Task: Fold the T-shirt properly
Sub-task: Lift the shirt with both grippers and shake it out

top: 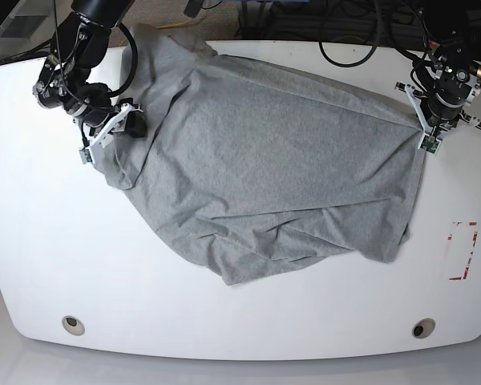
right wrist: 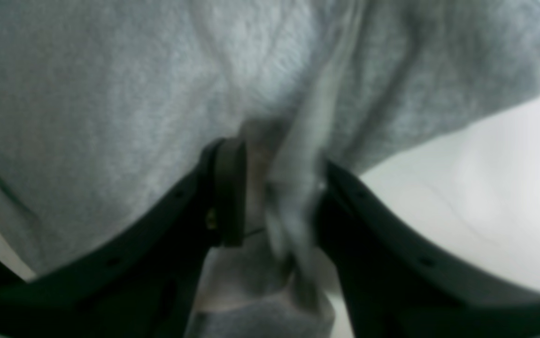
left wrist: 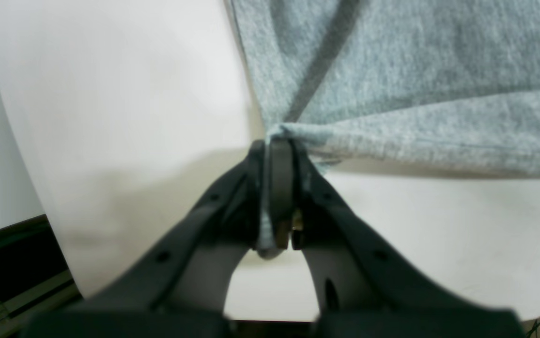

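The heather-grey T-shirt (top: 264, 168) lies spread and wrinkled over the far half of the white table, plain side up, no lettering showing. My left gripper (left wrist: 279, 145) is shut on a corner of the T-shirt (left wrist: 415, 70) at the cloth's right edge; in the base view this left gripper (top: 424, 128) sits at the far right. Across the table, the right gripper (right wrist: 274, 188) is clamped around a thick bunch of the T-shirt (right wrist: 110, 94), and in the base view that right gripper (top: 128, 122) is at the far left, where cloth drapes around it.
The white table (top: 104, 265) has rounded corners, with two round holes (top: 74, 325) (top: 422, 328) near its front edge. A red-marked label (top: 463, 250) lies on the right side. Cables (top: 353, 32) run behind the far edge.
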